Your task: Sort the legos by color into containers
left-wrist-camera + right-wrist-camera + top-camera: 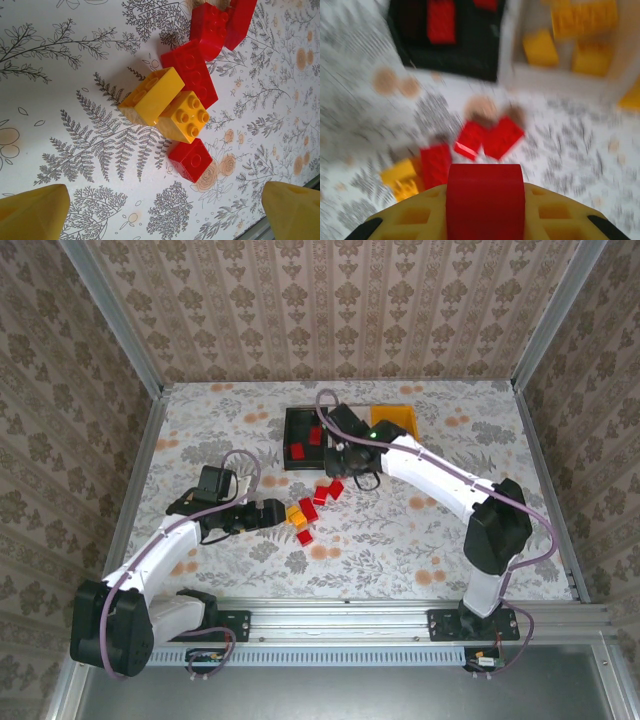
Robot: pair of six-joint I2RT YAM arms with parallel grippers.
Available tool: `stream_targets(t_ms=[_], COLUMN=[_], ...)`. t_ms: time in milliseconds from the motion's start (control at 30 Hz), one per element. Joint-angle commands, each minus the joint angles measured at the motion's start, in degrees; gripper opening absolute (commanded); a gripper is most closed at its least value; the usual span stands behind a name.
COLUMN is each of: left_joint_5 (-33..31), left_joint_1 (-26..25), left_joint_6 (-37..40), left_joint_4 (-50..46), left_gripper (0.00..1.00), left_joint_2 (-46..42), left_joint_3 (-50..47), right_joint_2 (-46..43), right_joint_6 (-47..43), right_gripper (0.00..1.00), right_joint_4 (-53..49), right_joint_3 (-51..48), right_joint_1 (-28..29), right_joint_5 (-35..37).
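Two tools split the work. The right tool (pixel 485 220) is clamped on a red brick (pixel 485 190), held clear of the surface (pixel 200 420) with the bins ahead of it, though this wrist view is blurred. The black bin (pixel 470 55) already has red pieces in it and the white bin (pixel 512 75) beside it has yellow ones, so the held brick most likely belongs in the black bin. Both bins stand toward the far edge of the surface, about midway along it. The orange-yellow bin (pixel 395 416) sits just to their right, and I cannot tell what is in it.

The left tool (pixel 162 215) has its fingers (pixel 30 212) spread wide with nothing between them. It hangs over the loose bricks (pixel 312 505) near the middle of the surface. The spread looks meant to straddle one of the two yellow bricks (pixel 152 95) below. These two touch each other and press against a red neighbour (pixel 192 72), with a second red piece (pixel 191 160) just beside them. Closing on one yellow brick may therefore drag another along, and the outer, tilted yellow brick looks like the easier pick.
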Motion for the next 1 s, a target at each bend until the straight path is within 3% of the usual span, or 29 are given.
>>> stream_targets(t_ms=[0, 367, 600, 967], left_joint_5=[-0.27, -1.53, -2.33, -3.13], left_joint_1=[-0.59, -1.47, -2.26, -2.51], left_joint_6=[0.37, -0.07, -0.79, -0.97], left_joint_4=[-0.05, -1.29, -1.68, -2.17], left_gripper=[1.00, 1.00, 1.00, 1.00], left_joint_2=[0.15, 0.60, 0.61, 1.12], left_joint_3=[-1.00, -0.79, -1.08, -0.89], right_joint_2=[5.55, 29.55, 41.86, 47.12], right_joint_6=[-6.90, -10.95, -10.02, -7.73], right_gripper=[0.28, 0.27, 0.28, 0.30], right_joint_4=[4.58, 13.69, 11.40, 11.54], right_joint_3=[7.31, 31.97, 44.10, 46.75], right_joint_1=[-0.81, -3.16, -4.48, -6.03], right_joint_5=[2.90, 2.76, 2.64, -0.54])
